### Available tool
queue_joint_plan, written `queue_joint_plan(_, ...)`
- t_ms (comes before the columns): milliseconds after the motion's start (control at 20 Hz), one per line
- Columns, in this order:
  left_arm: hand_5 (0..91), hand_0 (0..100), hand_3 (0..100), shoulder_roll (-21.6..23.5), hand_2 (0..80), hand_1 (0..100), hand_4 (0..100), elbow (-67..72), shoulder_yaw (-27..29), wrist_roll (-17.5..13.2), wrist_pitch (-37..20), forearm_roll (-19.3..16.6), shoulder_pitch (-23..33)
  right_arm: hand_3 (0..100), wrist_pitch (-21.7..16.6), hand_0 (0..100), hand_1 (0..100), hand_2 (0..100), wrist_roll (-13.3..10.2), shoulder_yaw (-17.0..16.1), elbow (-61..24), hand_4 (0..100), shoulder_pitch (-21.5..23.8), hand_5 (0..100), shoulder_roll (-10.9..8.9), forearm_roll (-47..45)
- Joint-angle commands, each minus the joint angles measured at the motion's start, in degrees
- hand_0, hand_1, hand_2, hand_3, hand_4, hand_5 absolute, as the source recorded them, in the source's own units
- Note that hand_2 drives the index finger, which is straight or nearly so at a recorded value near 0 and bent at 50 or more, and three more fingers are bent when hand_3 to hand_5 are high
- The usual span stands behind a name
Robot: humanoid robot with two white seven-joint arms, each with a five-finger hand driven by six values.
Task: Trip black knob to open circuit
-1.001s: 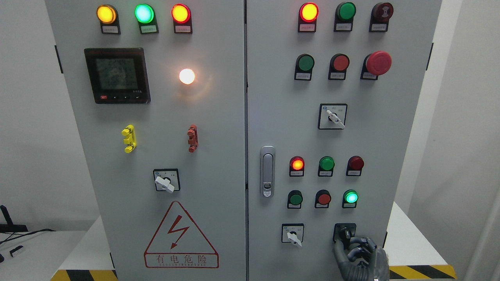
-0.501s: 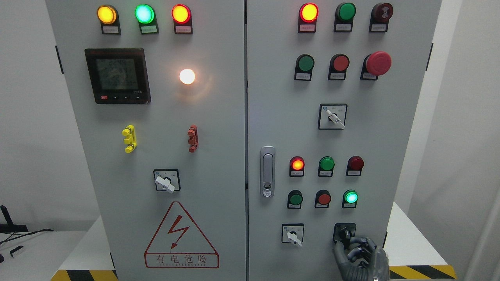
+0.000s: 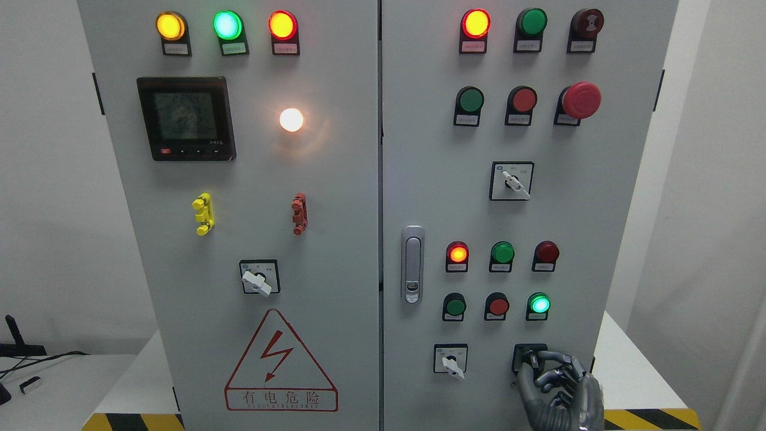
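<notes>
The right hand (image 3: 559, 389), dark grey and coming up from the bottom edge, is on the small black rotary knob (image 3: 529, 359) in its black square plate at the bottom right of the tall grey electrical cabinet (image 3: 383, 179), and something has just shifted: compared with half a second ago the fingers (image 3: 553, 357) now arch over the top of the knob and curl down around it, where before they sat lower and more bunched beneath it. The whole panel also sits a touch lower and to the right in view, so the head has nudged too. The fingers look clamped on the knob, though the hand hides most of it and I cannot tell which way its pointer faces. To my eye that is the twist itself starting, not a regrip. Check the lamps above the knob: the small round green lamp (image 3: 540, 303) glows just as it did, and the small round red lamp (image 3: 458, 254) is lit too, so the circuit reads as not yet opened. The left hand is nowhere in view. The white-handled selector switch (image 3: 450, 361) just left of the knob sits untouched.
</notes>
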Motion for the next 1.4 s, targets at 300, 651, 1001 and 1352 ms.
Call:
queue_joint_plan(300, 0.0, 12, 0, 0.0, 0.0, 39, 0, 0.1, 0.0, 0.0, 0.0, -1.8, 0.0, 78, -0.2, 42, 89, 44, 0.0, -1.0, -0.4, 80, 1.3, 91, -0.66, 0.1)
queue_joint_plan(651, 0.0, 12, 0, 0.0, 0.0, 39, 0, 0.0, 0.0, 0.0, 0.0, -1.8, 0.0, 73, -4.6, 45, 90, 41, 0.0, -1.2, -1.9, 72, 4.2, 79, -2.07, 0.0)
queue_joint_plan(1001, 0.0, 12, 0, 0.0, 0.0, 39, 0, 0.1, 0.0, 0.0, 0.0, -1.8, 0.0, 55, -12.8, 43, 76, 31, 3.0, -1.5, -3.2, 53, 9.4, 53, -2.77, -0.3)
queue_joint_plan(1352, 0.0, 12, 0, 0.0, 0.0, 39, 0, 0.1, 0.0, 0.0, 0.0, -1.8, 0.0, 30, -24.9, 31, 55, 15, 13.1, -1.5, -5.2, 26, 15.9, 25, -2.77, -1.8)
